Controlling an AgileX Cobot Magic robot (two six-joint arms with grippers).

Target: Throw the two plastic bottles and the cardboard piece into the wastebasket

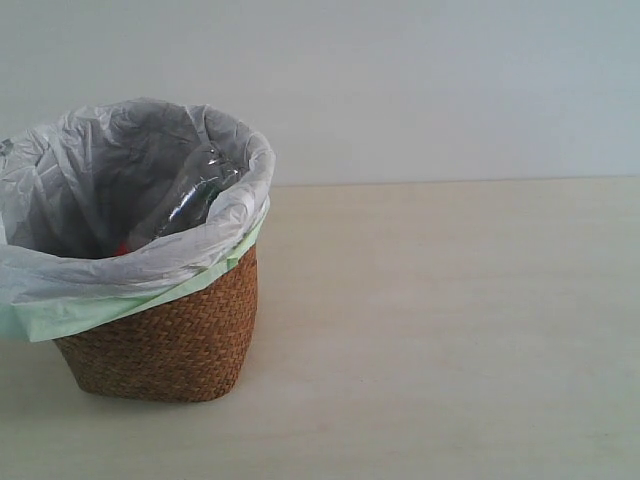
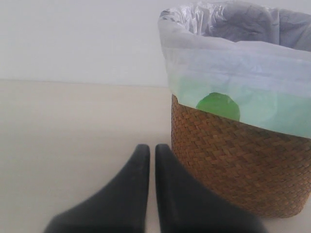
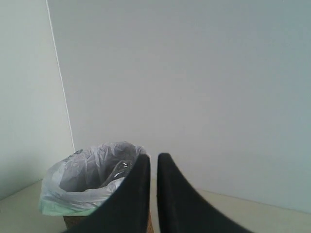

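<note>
The brown woven wastebasket [image 1: 175,330], lined with a grey-white bag with a pale green edge, stands at the left of the exterior view. A clear plastic bottle [image 1: 185,200] leans inside it, a bit of red showing at its lower end. The other bottle and the cardboard piece are hidden. Neither gripper shows in the exterior view. In the left wrist view my left gripper [image 2: 148,150] is shut and empty, well above the table beside the wastebasket [image 2: 243,165]. My right gripper [image 3: 153,160] is shut and empty, with the wastebasket [image 3: 73,194] and the bottle [image 3: 119,171] farther off.
A pale wooden table [image 1: 450,330] stretches to the right of the basket, with a plain light wall behind it. A round green patch [image 2: 218,106] shows through the bag's overhang on the basket's side.
</note>
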